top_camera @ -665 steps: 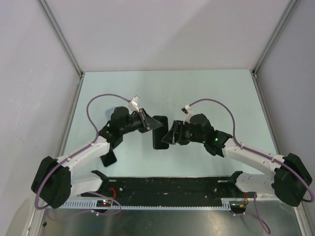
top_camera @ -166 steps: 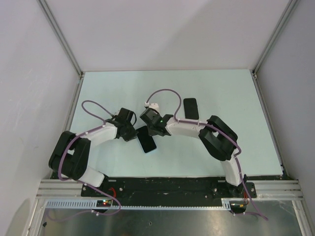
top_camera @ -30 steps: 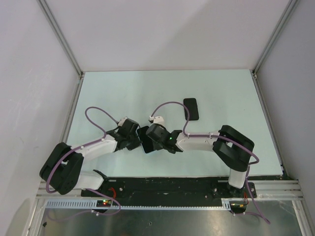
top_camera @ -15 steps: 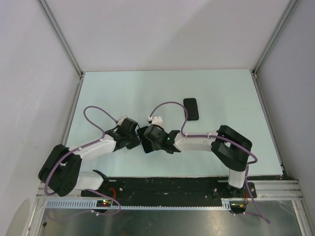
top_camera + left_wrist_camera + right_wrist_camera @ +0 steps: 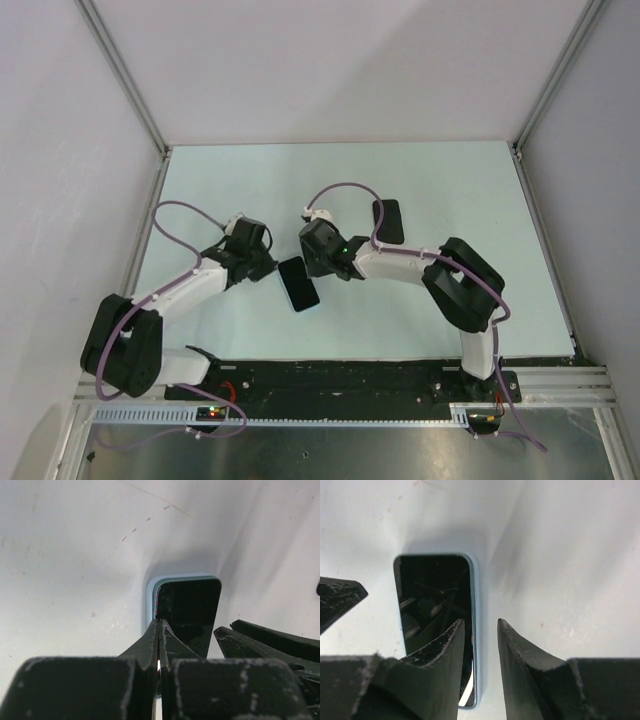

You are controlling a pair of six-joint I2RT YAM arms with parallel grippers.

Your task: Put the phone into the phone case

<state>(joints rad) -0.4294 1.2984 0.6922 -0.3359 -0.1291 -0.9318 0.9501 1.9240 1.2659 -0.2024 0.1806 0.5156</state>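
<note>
The phone point(image 5: 299, 285), a dark glossy slab, lies flat on the table inside the pale-blue phone case, whose light rim point(image 5: 150, 587) rings it; the rim also shows in the right wrist view point(image 5: 473, 580). My left gripper point(image 5: 270, 267) is at the phone's upper left. Its jaws point(image 5: 159, 623) are shut, with the tips over the left edge of the phone point(image 5: 190, 605). My right gripper point(image 5: 308, 265) is at the phone's upper right. It is open point(image 5: 481, 622) and straddles the case's right edge, one finger over the phone point(image 5: 432, 587) and the other over the table.
A plain black slab point(image 5: 388, 221) lies farther back on the pale table, next to the right arm's forearm. Grey walls with metal posts point(image 5: 130, 85) enclose the table. The arms' black base rail point(image 5: 340, 380) runs along the near edge.
Both grippers were bunched over the phone and hid most of it. They have moved down and to the left and the phone in its case now shows whole. The phone lies lower.
</note>
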